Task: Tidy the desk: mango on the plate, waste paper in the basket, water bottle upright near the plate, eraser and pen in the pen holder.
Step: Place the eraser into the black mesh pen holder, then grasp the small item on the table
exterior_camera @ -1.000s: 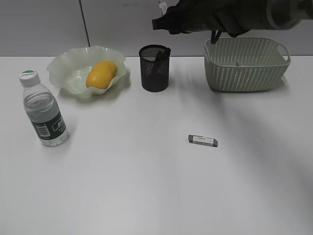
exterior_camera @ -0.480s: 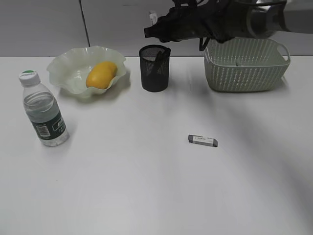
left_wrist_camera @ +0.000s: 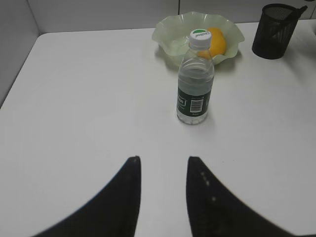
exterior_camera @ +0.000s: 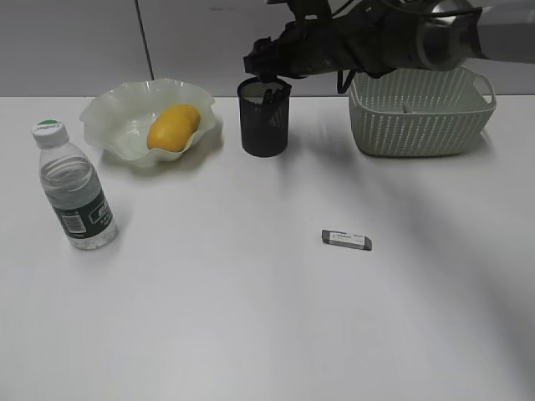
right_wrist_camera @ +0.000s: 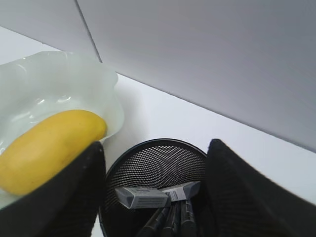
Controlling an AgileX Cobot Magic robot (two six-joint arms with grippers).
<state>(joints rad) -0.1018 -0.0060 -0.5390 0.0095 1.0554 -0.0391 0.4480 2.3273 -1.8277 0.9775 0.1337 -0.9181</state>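
While the right gripper [right_wrist_camera: 155, 190] hangs wide over the holder [exterior_camera: 264, 117], the eraser [exterior_camera: 347, 241] lies crosswise, well nearer the camera.

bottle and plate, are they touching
Apart. The exterior view shows bare table between the bottle and the plate; the left wrist view overlaps them, so it cannot settle it.

I saw a yellow mango [exterior_camera: 173, 127] on a pale green, see-through plate [exterior_camera: 117, 125], a black mesh pen holder [exterior_camera: 264, 125], a grey-green woven-pattern basket [exterior_camera: 418, 121], a grey eraser [exterior_camera: 346, 241] on the white table [exterior_camera: 251, 317], and a clear bottle [exterior_camera: 74, 188] with a green-and-white cap and dark label.
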